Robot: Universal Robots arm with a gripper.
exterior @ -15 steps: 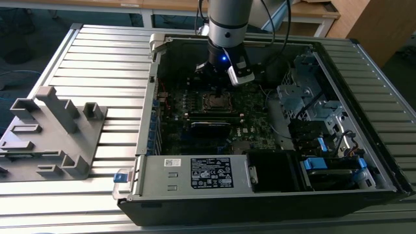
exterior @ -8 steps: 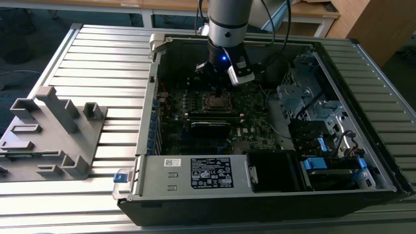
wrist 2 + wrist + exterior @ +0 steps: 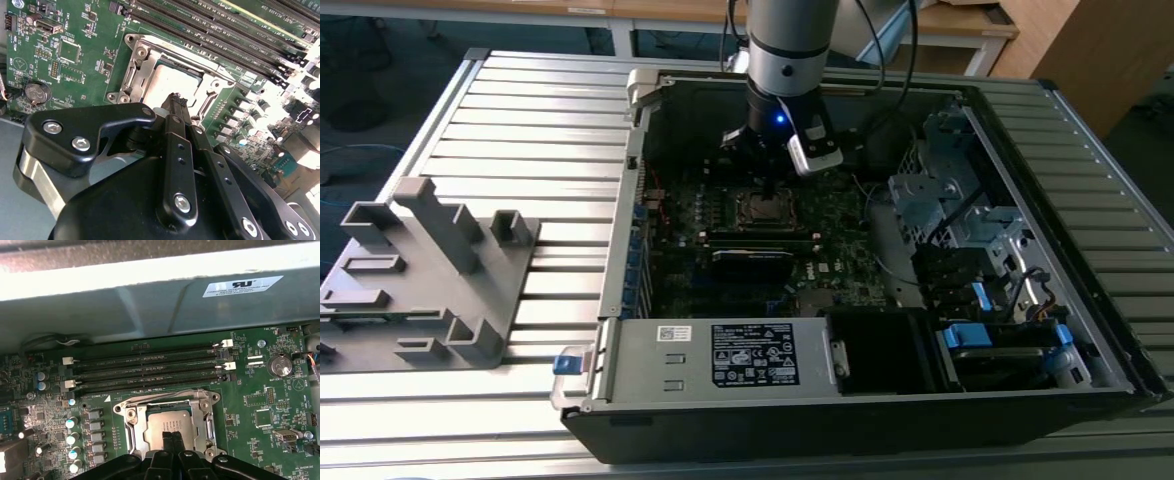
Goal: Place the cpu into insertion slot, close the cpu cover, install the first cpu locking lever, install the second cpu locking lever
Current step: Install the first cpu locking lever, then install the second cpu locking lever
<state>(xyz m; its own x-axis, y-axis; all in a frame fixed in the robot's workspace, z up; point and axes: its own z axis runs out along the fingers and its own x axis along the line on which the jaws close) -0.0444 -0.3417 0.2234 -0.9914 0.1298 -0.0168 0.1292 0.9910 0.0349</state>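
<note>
The cpu (image 3: pixel 167 421) (image 3: pixel 172 82) lies with its dull silver face up in the insertion slot (image 3: pixel 767 207) on the green motherboard. The cpu cover (image 3: pixel 134 426) (image 3: pixel 136 75), a silver frame, lies flat around the chip. A thin wire lever (image 3: pixel 206 102) runs along one side of the socket. My gripper (image 3: pixel 172 439) (image 3: pixel 175 100) (image 3: pixel 765 178) hangs just above the chip's face near one edge. Its black fingers (image 3: pixel 167 445) are shut together with nothing between them. Whether the tips touch the chip cannot be told.
The open computer case lies on a slatted metal table (image 3: pixel 520 120). Memory slots (image 3: pixel 150 372) run beside the socket and the case wall (image 3: pixel 150 305) rises behind them. A labelled power supply (image 3: pixel 747 355), drive cages (image 3: pixel 961 200) and a grey fixture (image 3: pixel 427 270) stand around.
</note>
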